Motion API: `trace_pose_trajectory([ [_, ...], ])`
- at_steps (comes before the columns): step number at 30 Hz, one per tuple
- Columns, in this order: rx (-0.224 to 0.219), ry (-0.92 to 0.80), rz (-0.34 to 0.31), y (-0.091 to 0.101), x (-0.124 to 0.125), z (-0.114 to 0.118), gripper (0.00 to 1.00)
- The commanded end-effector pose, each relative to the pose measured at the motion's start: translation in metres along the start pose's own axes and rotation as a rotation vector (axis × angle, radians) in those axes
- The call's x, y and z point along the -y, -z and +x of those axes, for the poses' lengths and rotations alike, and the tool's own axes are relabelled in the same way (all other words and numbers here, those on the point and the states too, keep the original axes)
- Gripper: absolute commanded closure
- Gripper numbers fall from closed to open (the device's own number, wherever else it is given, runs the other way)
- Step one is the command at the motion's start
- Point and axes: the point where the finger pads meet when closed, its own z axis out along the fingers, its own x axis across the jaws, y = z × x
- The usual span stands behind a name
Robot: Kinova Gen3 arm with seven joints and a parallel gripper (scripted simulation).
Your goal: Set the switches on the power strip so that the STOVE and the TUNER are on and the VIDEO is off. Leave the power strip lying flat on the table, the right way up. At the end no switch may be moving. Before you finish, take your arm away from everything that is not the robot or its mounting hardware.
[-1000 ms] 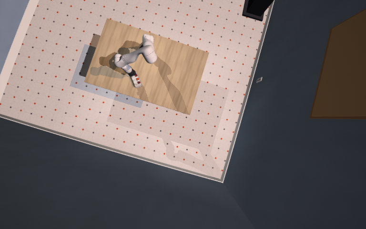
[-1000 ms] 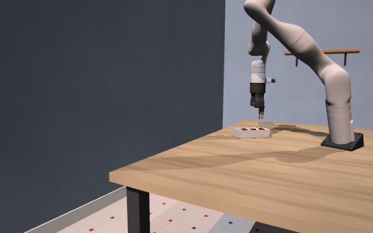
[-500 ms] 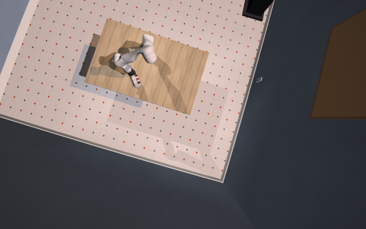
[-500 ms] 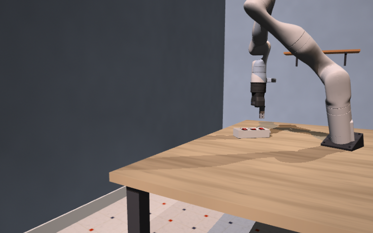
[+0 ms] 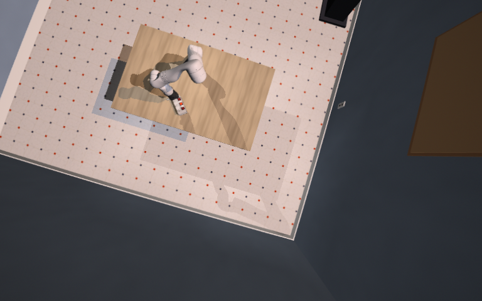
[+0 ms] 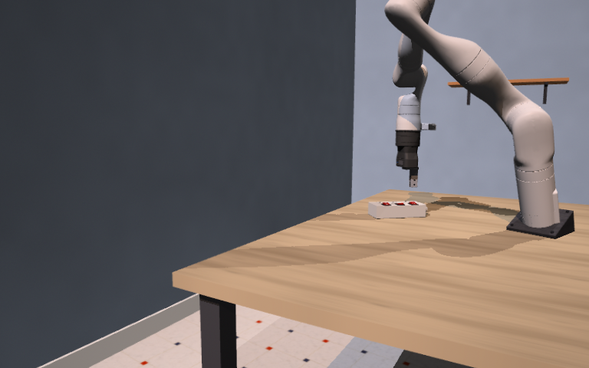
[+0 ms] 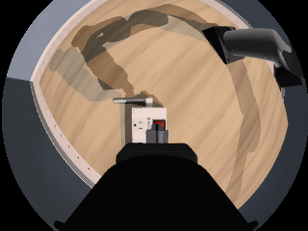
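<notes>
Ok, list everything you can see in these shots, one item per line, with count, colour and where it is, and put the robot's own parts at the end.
Power strip: one, white, lying flat on the table near its far edge, below the gripper.
Switches: three, red, in a row on top of the strip.
Table: one, light wood top with dark legs, standing on the tiled floor.
Floor: pale tiles with red and dark dots.
Wall shelf: one, orange-brown on dark brackets, on the grey-blue wall behind the arm.
Arm: one, white, bent over the table.
Arm base: one, dark, on the table top.
Gripper: one, dark, shut on nothing, pointing down just above the strip without touching it.
</notes>
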Motion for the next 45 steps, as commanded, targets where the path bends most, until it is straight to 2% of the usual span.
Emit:
trace_pose_trajectory([
  [1,0.001,0.0,-0.001,0.001,0.0,0.0,1.0],
  [18,0.001,0.0,-0.001,-0.003,0.0,0.0,1.0],
  [45,0.001,0.0,-0.001,-0.034,0.0,-0.001,1.0],
])
